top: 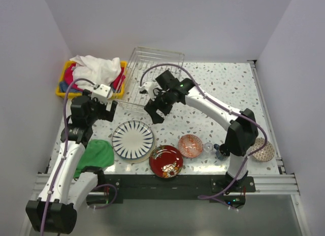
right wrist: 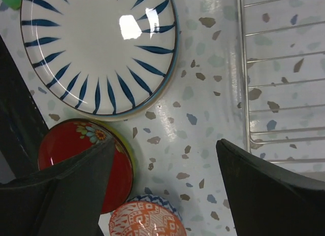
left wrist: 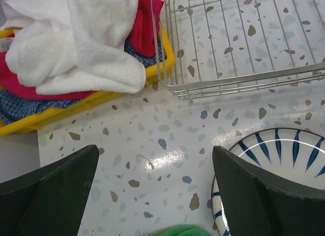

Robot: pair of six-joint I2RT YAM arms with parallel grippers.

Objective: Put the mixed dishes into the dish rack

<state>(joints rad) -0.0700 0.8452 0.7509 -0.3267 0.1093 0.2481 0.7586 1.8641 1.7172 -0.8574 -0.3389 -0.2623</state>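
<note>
Seen from above, the dish rack (top: 155,56) stood at the upper centre of the table (top: 228,89), with the bin of cloths (top: 62,93) just left of it, at upper left. Below the rack, near the centre, lay the large plate (top: 133,139), and the loose cloth (top: 96,155) lay just left of it. Toward the lower edge, from left to right, sat the smaller plate (top: 166,161), a bowl (top: 190,145), the glass (top: 207,147) and the mug (top: 221,152). A second bowl (top: 264,149) lay at far right, apart from them.
</note>
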